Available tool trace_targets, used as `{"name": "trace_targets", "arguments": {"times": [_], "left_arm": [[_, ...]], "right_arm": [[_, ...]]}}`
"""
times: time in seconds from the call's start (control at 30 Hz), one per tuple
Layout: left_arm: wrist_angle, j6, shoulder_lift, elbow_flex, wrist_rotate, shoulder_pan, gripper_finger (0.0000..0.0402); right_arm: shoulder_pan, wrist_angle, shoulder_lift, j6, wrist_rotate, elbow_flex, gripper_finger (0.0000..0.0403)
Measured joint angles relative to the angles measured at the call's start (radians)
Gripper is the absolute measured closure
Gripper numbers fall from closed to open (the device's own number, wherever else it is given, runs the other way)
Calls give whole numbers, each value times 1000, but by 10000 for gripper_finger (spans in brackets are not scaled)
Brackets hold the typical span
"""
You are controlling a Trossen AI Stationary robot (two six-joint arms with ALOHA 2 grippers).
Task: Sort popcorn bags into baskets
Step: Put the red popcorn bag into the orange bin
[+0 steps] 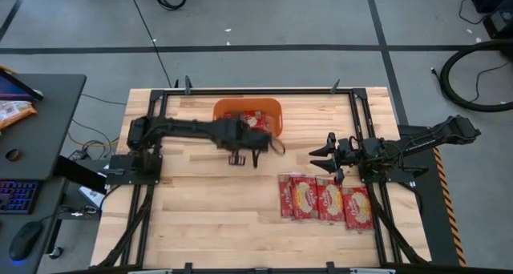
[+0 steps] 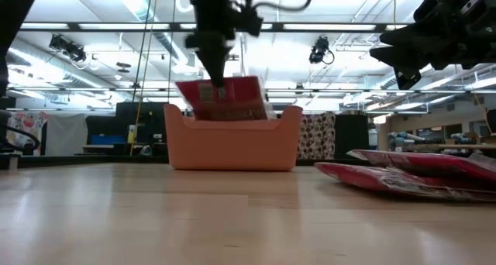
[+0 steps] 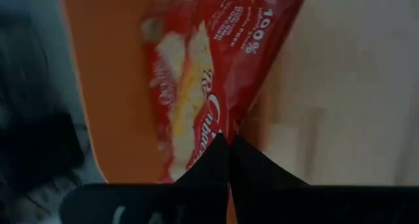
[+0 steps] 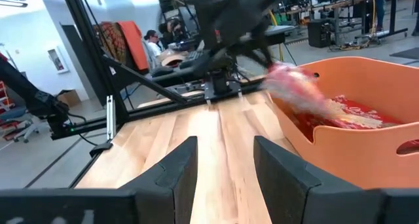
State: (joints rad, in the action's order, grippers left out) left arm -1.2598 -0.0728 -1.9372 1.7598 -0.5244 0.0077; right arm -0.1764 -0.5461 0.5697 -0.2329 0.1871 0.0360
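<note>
The orange tub (image 1: pixel 228 107) stands at the table's far middle; the right wrist view shows at least one red popcorn bag (image 4: pixel 347 109) lying inside it (image 4: pixel 366 152). My left gripper (image 2: pixel 213 77) hangs over the tub (image 2: pixel 232 145), shut on a red popcorn bag (image 2: pixel 229 98), which also shows in the high view (image 1: pixel 256 118). Several more red bags (image 1: pixel 325 198) lie flat in a row at the table's near right, their edges overlapping. My right gripper (image 1: pixel 327 158) hovers open above the table, just beyond that row and right of the tub. My left gripper pinches the popcorn bag between its two shut fingers at the bag's upper edge (image 3: pixel 219 129), coming from above and pointing down. The bag hangs tilted below the fingers (image 2: pixel 211 83), over the tub. Its lower part is hidden behind the tub's near wall.
Bare wood lies on the near left and centre of the table (image 1: pixel 208 210). Black frame rails (image 1: pixel 361 130) run along the table's sides. A dark desk (image 1: pixel 40 122) with an orange-and-white packet (image 1: pixel 12 110) stands left of the table. People and equipment show in the room beyond.
</note>
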Motion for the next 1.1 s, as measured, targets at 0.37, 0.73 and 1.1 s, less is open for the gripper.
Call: {"name": "trace_targets", "arguments": {"times": [0.37, 0.73, 1.1], "left_arm": [[49, 11, -83, -1, 39, 222, 372], [340, -150, -51, 0, 218, 127, 279], [470, -174, -32, -81, 351, 82, 295]], "right_arm": [[0, 0, 1, 0, 1, 0, 249], [-28, 161, 62, -45, 95, 45, 249], [-179, 254, 321, -11, 133, 217, 249]]}}
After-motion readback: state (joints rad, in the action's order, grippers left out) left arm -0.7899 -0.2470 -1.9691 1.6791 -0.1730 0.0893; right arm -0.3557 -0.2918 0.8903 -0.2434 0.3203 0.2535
